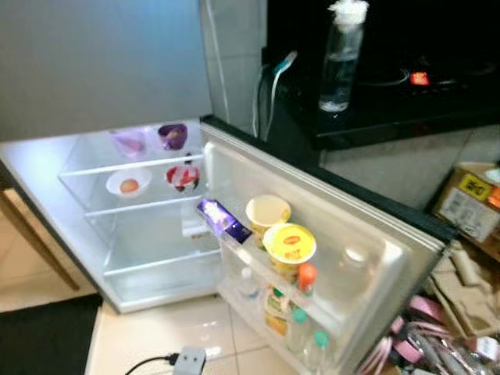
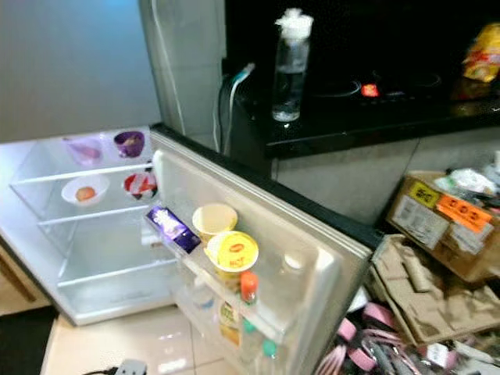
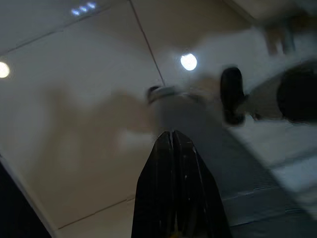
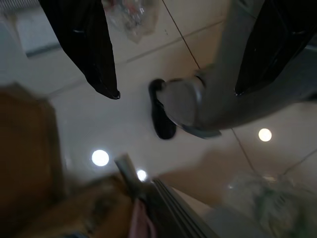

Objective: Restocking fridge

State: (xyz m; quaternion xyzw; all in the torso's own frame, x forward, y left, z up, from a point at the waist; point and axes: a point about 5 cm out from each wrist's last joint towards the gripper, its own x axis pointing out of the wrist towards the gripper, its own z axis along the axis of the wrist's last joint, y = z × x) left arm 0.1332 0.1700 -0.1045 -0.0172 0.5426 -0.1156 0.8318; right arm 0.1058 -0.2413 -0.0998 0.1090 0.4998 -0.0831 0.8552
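Restocking looks to centre on the small white fridge (image 1: 47, 168), open on the tiled floor, its door (image 1: 344, 234) racks holding a yellow-lidded plastic tub (image 1: 289, 244), a purple carton and small bottles. The clear plastic water bottle (image 1: 341, 58) on the black bench (image 1: 391, 117) seems a likely candidate — stiff, slippery, best taken mid-body. Both arms hang low over the floor: left pincer (image 3: 172, 141) closed, empty; right pincer (image 4: 176, 91) spread wide, empty.

Small white fridge (image 1: 47, 168) on the floor — door (image 1: 367, 269) swung wide open, two cups, one yellow-lidded, in its rack.
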